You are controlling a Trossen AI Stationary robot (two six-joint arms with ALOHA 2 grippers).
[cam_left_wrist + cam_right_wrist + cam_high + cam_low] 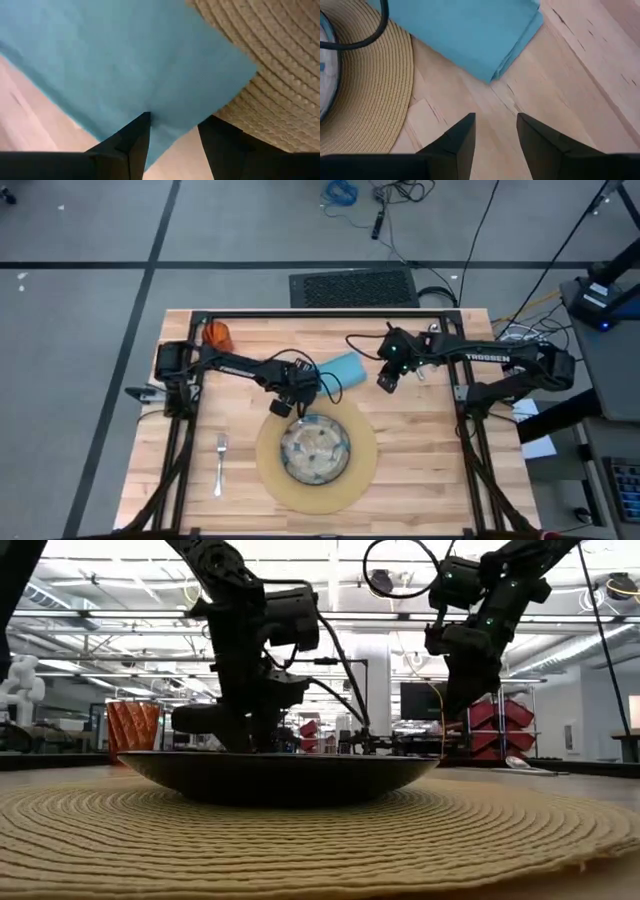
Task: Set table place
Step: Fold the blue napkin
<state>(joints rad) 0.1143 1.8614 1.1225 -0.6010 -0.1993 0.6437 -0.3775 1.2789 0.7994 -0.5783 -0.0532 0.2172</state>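
A teal napkin [343,368] lies flat on the table [430,450], its near-left corner over the far edge of the round tan mat [365,470]. The speckled plate [292,432] rests on the mat. My left gripper [175,122] is low over the napkin [125,60], open, with one finger on either side of that corner. Off the napkin's right end, my right gripper [495,120] hangs open above bare wood, holding nothing. A silver fork [220,463] lies left of the mat. An orange cup [217,335] stands at the far left corner. My left gripper points down at the napkin's corner [157,150], which lies between its two open fingers. Whether the fingertips touch the cloth, I cannot tell. The napkin lies flat, partly on the mat [270,100] and partly on the wood.
Bare wood lies to the right of the mat and along the near right of the table. The left arm's cable loops above the plate's far side. A black frame rail [320,315] runs along the table's far edge.
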